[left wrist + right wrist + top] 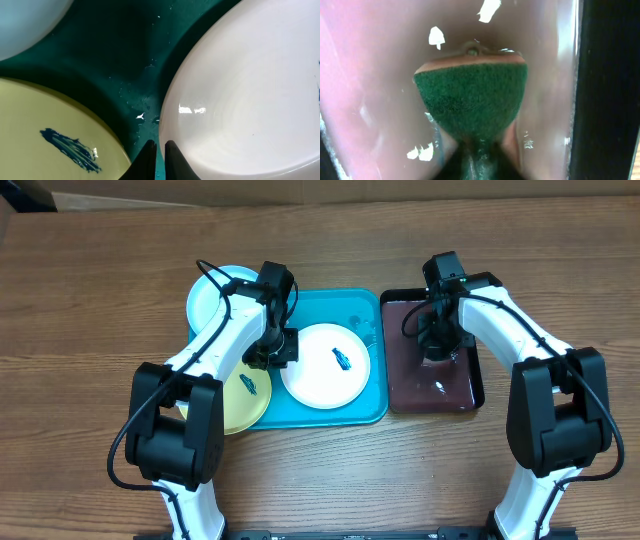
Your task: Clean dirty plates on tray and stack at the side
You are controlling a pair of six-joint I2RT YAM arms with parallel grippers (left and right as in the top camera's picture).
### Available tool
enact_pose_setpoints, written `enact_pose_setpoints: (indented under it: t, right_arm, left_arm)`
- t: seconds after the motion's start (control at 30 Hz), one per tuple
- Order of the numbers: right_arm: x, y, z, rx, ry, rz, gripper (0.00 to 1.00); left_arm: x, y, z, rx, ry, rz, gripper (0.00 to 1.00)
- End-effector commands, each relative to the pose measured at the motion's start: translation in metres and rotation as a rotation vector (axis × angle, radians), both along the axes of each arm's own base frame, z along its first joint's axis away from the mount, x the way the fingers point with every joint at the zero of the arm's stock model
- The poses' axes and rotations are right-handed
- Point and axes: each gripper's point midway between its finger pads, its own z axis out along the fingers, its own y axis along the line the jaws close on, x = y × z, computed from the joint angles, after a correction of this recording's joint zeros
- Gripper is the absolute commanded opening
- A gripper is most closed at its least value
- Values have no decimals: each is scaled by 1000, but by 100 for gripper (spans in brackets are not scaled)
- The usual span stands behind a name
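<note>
The turquoise tray holds the white plate, which has a blue smear. The yellow-green plate, also smeared, overlaps the tray's left edge. The pale blue plate lies at the tray's back left corner. My left gripper is shut on the white plate's rim, low over the tray, beside the yellow-green plate. The fingertips pinch the white plate's rim. My right gripper is shut on a green sponge.
A black tray of dark reddish liquid stands right of the turquoise tray. The sponge is dipped in that liquid, and the black rim is close on its right. Bare wooden table lies all around.
</note>
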Motion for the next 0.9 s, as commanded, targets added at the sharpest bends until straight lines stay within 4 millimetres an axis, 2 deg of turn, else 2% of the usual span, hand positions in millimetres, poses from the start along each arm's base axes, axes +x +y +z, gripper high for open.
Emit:
enact_pose_setpoints:
  t: [0.0,0.03,0.07,0.1,0.27,0.33,0.5,0.63,0.73,0.87]
  right_arm:
    - [-5,1,-2,16,20,-1,19]
    - [-6,2,-2,17,24,-1,57]
    - [-7,2,-2,20,30,-1,84]
    - [-10,3,-3,24,42,0,87]
    - [-26,0,-3,16,107,-1,86]
    - [-30,-1,-3,13,124,-2,83]
    - [-30,-1,-3,12,123,-1,50]
    - [-30,-1,-3,12,124,-1,52]
    - [-31,-1,-3,12,127,-1,66]
    - [-26,0,-8,16,101,-1,67]
  left_arm:
    - [3,-2,1,9,-6,7,11]
    - [3,-2,1,9,-5,7,11]
    - [3,-2,1,9,-5,7,11]
    - [3,-2,1,9,-5,7,11]
    - [2,-1,1,10,-1,7,12]
    - [2,-1,1,10,-1,7,12]
    - [2,-1,1,10,-1,7,12]
    - [2,-1,1,10,-2,7,12]
    - [2,-1,1,10,-2,7,13]
    - [2,-1,1,10,-1,7,13]
